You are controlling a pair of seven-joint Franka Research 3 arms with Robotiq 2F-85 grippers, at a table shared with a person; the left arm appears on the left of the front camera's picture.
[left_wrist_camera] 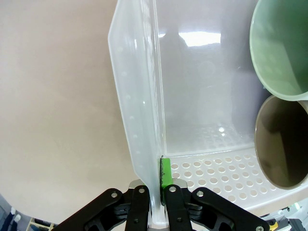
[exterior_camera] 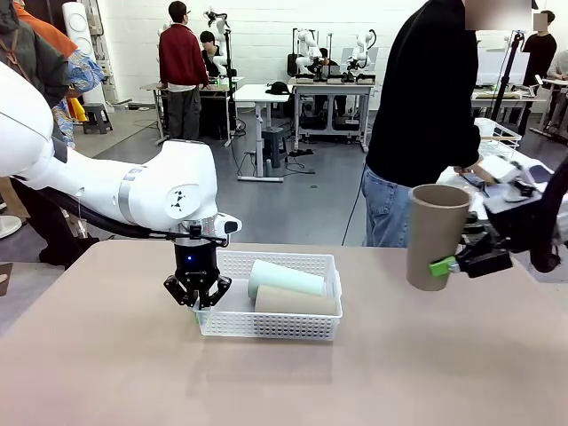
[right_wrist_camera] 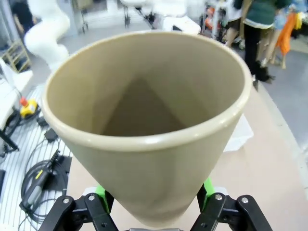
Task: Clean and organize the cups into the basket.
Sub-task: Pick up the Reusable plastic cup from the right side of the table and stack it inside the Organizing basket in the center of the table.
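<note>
The white lattice basket (exterior_camera: 306, 263) sits mid-table with a mint green cup (exterior_camera: 286, 277) and a tan cup (exterior_camera: 295, 302) lying on their sides in it. My left gripper (exterior_camera: 197, 302) points straight down and is shut on the basket's left wall (left_wrist_camera: 139, 96). In the left wrist view the mint cup's mouth (left_wrist_camera: 279, 48) and the tan cup's mouth (left_wrist_camera: 284, 144) face me. At the right, my right gripper (exterior_camera: 453, 264) is shut on another tan cup (exterior_camera: 437, 235) and holds it upright above the table. Its open mouth (right_wrist_camera: 144, 120) shows above my right gripper (right_wrist_camera: 154, 204).
A person in a black top (exterior_camera: 424, 98) stands at the far right edge of the table, close behind the raised cup. The tan tabletop (exterior_camera: 266, 382) lies bare in front of the basket. A white wire rack (exterior_camera: 497, 133) stands behind the person.
</note>
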